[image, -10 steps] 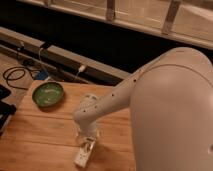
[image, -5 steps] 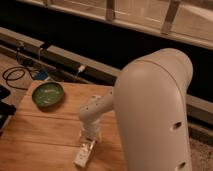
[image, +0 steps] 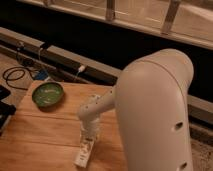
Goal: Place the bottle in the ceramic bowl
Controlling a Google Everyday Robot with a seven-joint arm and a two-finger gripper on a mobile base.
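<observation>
The green ceramic bowl point(image: 47, 94) sits on the wooden table point(image: 40, 135) at its back left. The bottle point(image: 84, 154), pale with a whitish label, lies on the table near the front edge, to the right of and nearer than the bowl. My gripper point(image: 89, 139) hangs from the white wrist point(image: 92, 112) and points down onto the bottle's far end. The gripper hides the bottle's upper part, so I cannot tell whether it holds the bottle. The bowl looks empty.
My large white arm housing point(image: 157, 115) fills the right side and hides that part of the table. Black cables point(image: 17, 75) and a blue object lie on the floor behind the table. A dark object point(image: 4, 112) stands at the table's left edge. A railing runs along the back.
The big white arm housing has swung left and taller in view. The gripper and the bottle stay in the same spot on the table.
</observation>
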